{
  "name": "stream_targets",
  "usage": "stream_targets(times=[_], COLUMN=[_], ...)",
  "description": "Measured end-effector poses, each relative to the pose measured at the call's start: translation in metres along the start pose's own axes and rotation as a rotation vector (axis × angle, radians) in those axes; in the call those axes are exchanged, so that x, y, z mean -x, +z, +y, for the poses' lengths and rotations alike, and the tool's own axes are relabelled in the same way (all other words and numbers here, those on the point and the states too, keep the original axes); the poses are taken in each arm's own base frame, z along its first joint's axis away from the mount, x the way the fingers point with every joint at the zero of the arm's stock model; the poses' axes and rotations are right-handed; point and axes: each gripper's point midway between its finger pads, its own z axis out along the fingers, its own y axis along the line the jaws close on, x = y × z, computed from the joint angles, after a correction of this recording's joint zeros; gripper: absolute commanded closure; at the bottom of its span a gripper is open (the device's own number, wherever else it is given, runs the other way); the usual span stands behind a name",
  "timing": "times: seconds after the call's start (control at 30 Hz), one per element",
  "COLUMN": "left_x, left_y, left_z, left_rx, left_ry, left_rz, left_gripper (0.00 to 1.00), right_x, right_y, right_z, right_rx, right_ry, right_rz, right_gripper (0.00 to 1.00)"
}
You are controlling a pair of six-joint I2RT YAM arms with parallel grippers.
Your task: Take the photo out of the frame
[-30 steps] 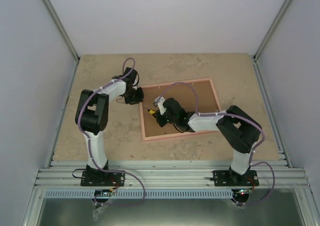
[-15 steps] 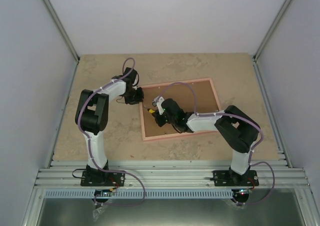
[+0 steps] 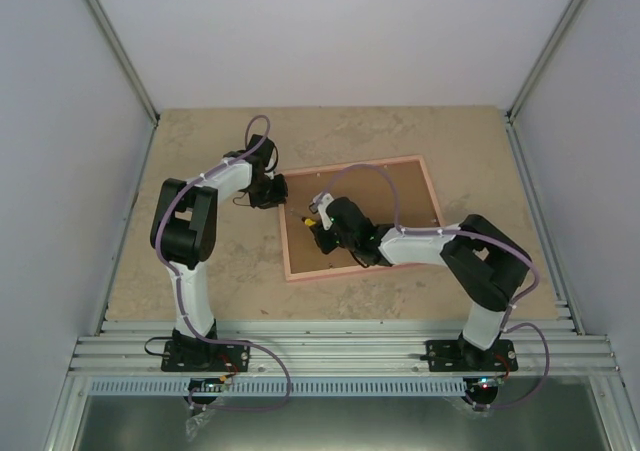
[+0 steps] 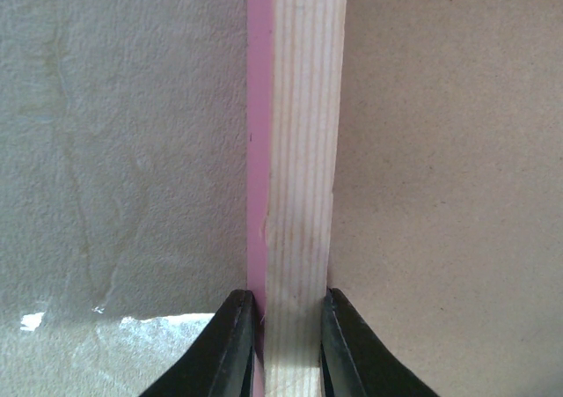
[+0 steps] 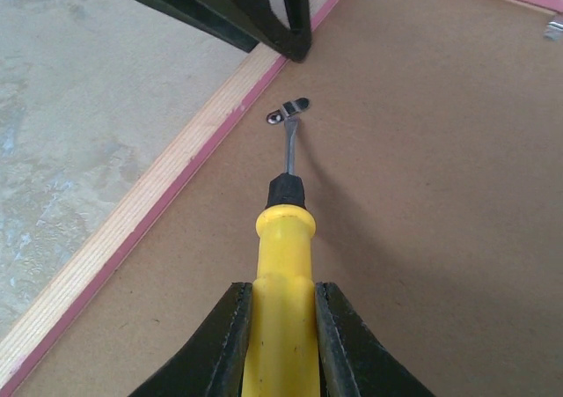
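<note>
The frame lies face down on the table, pink rim around a brown backing board. The photo is hidden under the board. My left gripper is shut on the frame's left rail, one finger on each side of the pale wood. My right gripper is shut on a yellow-handled screwdriver. Its metal tip touches a small metal retaining tab on the board near the left rail. The left gripper's black fingers show just beyond the tab.
A second metal tab sits on the board near the far rim. The beige stone-pattern table surrounds the frame. Grey walls with metal uprights stand left, right and behind, and an aluminium rail runs along the near edge.
My right arm has shifted slightly, its elbow swinging right, with the screwdriver still at the frame's left side. The left arm and the frame have not moved.
</note>
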Motion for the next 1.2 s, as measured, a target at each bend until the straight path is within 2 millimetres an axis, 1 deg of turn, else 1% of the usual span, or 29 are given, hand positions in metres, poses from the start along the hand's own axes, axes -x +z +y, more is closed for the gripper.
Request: stream_targets(times=[0.13,0.27,0.3,0.4,0.53,0.63,0.8,0.93,0.97,1.07,1.13,1.2], left_x=[0.0,-0.001,-0.002,-0.008,-0.023,-0.038,-0.066,-0.093,-0.104,-0.122,-0.127,-0.121], left_y=[0.0,0.0,-0.001,-0.003,-0.007,-0.011,-0.017,-0.018,-0.018,-0.022,-0.029,-0.038], left_z=[0.0,0.0,0.001,0.003,0.009,0.014,0.02,0.011,0.007,0.001,0.002,0.005], left_rx=[-0.001,-0.002,-0.002,-0.003,-0.007,-0.011,-0.013,-0.008,-0.005,0.013,0.033,0.07], left_ry=[0.0,0.0,-0.002,-0.014,-0.043,-0.068,-0.101,-0.079,-0.063,-0.028,-0.011,0.006], left_rz=[-0.001,-0.003,-0.003,-0.003,0.002,0.008,0.023,0.052,0.069,0.104,0.103,0.078], left_gripper=[0.94,0.94,0.94,0.94,0.9,0.87,0.78,0.67,0.65,0.56,0.49,0.41], right_x=[0.006,0.024,0.029,0.037,0.033,0.027,0.021,0.017,0.015,0.011,0.008,0.008], right_y=[-0.011,-0.029,-0.035,-0.046,-0.057,-0.063,-0.073,-0.079,-0.08,-0.083,-0.084,-0.086], right_z=[-0.006,-0.012,-0.015,-0.031,-0.056,-0.07,-0.08,-0.084,-0.085,-0.087,-0.09,-0.092], right_rx=[-0.02,-0.038,-0.046,-0.08,-0.138,-0.172,-0.192,-0.199,-0.201,-0.206,-0.211,-0.214], right_ry=[0.003,0.009,0.014,0.034,0.066,0.082,0.095,0.1,0.101,0.103,0.106,0.108], right_rz=[-0.015,-0.07,-0.089,-0.122,-0.128,-0.126,-0.131,-0.134,-0.132,-0.128,-0.127,-0.129], right_gripper=[1.0,1.0,1.0,1.0,1.0,0.99,1.0,1.0,1.0,1.0,1.0,1.0])
